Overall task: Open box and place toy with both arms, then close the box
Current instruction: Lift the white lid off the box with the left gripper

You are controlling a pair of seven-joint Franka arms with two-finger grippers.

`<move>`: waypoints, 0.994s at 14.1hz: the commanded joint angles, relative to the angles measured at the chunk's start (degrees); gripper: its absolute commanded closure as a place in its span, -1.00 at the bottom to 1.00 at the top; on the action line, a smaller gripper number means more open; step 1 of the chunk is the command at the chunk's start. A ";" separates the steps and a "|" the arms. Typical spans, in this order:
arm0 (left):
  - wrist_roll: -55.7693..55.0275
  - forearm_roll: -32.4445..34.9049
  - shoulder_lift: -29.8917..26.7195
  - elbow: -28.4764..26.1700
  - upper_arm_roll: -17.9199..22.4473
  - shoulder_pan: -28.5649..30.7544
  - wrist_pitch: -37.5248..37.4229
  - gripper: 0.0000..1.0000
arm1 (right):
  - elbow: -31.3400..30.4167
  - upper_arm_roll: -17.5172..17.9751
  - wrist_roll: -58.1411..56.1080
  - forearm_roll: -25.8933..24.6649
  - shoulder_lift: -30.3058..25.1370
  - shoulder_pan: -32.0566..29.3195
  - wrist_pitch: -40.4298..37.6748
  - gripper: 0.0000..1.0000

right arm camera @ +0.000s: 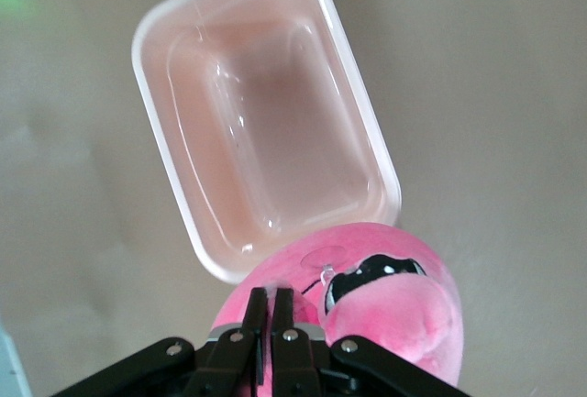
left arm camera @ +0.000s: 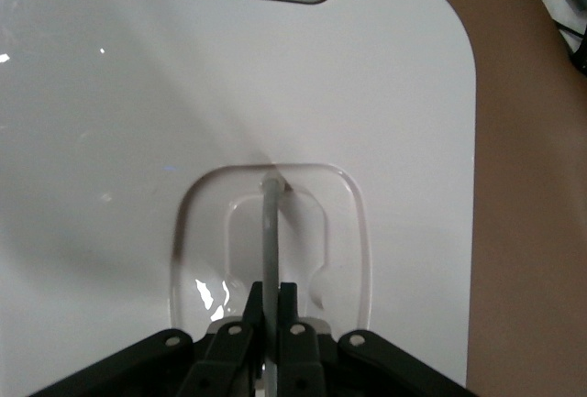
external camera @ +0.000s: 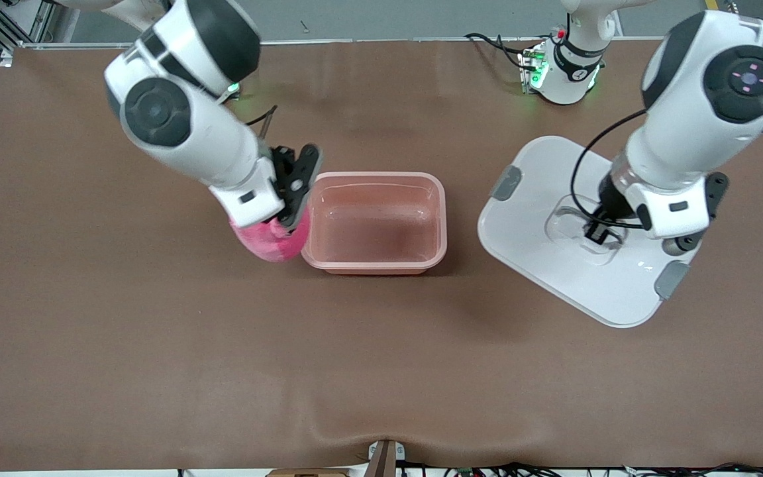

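Hanging from right gripper (right arm camera: 271, 310): toy (right arm camera: 385, 301).

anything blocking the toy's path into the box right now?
Nothing visible. The right pincer holds the toy beside the box, toward the right arm's end. The box is open and empty. The lid lies apart toward the left arm's end, the left pincer shut on its handle.
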 commanded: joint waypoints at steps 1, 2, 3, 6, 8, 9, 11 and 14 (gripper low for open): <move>10.09 -0.85 -1.86 -1.10 -0.35 2.04 -2.88 1.00 | -1.32 3.31 -1.26 -5.17 -0.42 1.70 2.86 1.00; 13.69 -0.59 -1.95 -1.10 -0.35 3.09 -3.59 1.00 | -2.28 3.32 -1.25 -5.27 -0.33 2.14 3.73 1.00; 16.86 -0.58 -1.95 -1.19 -0.35 4.49 -3.77 1.00 | -3.59 3.32 -1.25 -5.27 -0.42 2.23 5.05 1.00; 23.91 -0.76 -1.60 -1.10 -0.26 6.34 -4.03 1.00 | -5.54 3.32 -0.21 -5.27 0.02 2.76 7.60 1.00; 25.59 -0.76 -0.89 -1.10 -0.26 7.93 -3.51 1.00 | -5.54 3.32 0.68 -5.18 0.02 3.20 7.70 1.00; 25.60 -0.85 -0.54 -1.10 -0.26 7.93 -3.42 1.00 | -5.54 3.32 0.77 -5.18 0.11 3.72 7.70 1.00; 25.51 -1.02 -0.54 -1.10 -0.35 7.84 -3.42 1.00 | -5.54 3.32 1.90 -5.27 0.54 4.86 8.92 1.00; 25.25 -1.11 1.30 -1.10 -0.35 7.58 -2.63 1.00 | -5.54 3.32 2.88 -5.97 2.74 6.19 12.08 1.00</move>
